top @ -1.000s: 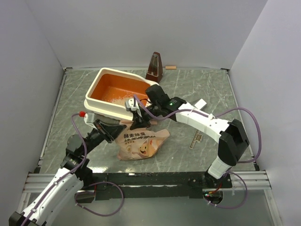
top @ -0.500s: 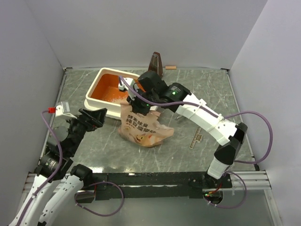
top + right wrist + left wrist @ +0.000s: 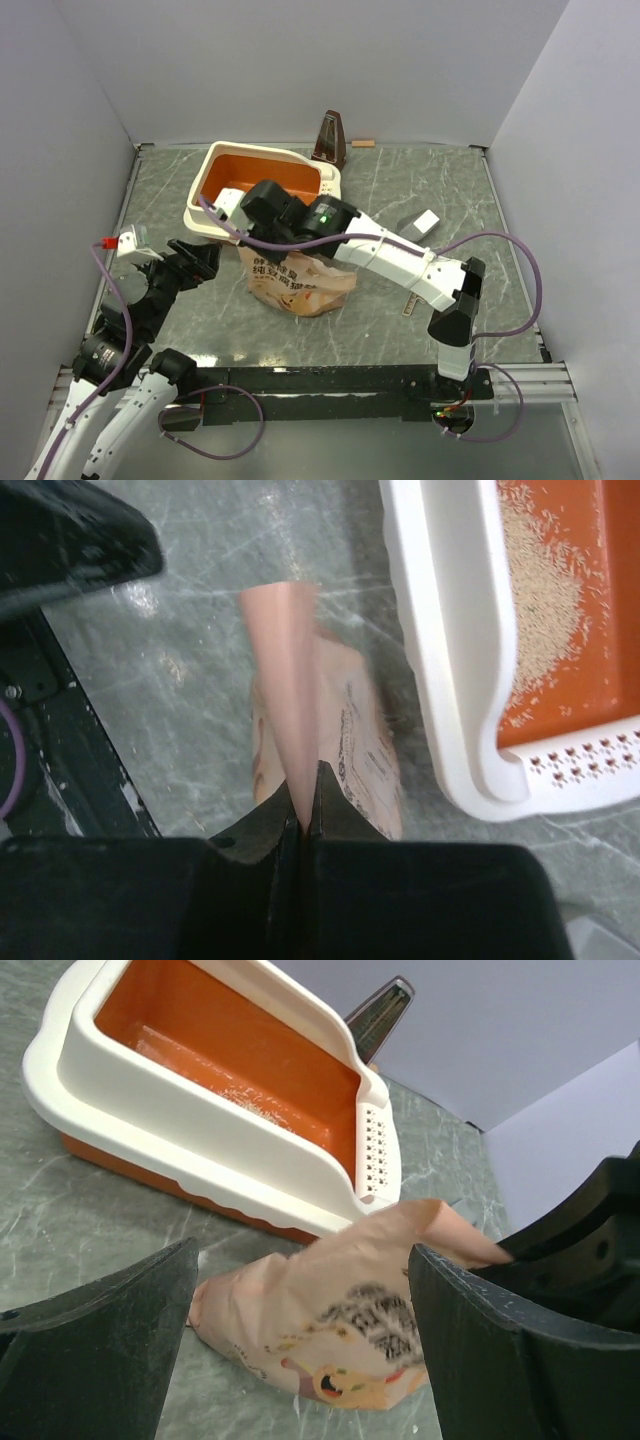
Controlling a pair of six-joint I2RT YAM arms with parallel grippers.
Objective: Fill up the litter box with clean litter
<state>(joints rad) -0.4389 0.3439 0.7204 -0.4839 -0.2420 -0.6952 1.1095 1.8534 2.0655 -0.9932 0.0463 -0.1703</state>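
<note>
bag (image 3: 295, 290) pinched in right jaws beside litter box (image 3: 200, 1155); left jaws gape.

White arms (image 3: 400, 262), black joints (image 3: 468, 290), trailing purple cables (image 3: 539, 290).

The grey-green marbled table (image 3: 400, 180) carries the litter box (image 3: 197, 207) toward its far left, with a crinkled tan bag (image 3: 290, 285) resting just in front of it. A dark pyramid-shaped object (image 3: 329, 138) and a small wooden block (image 3: 362, 143) sit at the far edge, and a small white block (image 3: 424, 221) lies to the right
</note>
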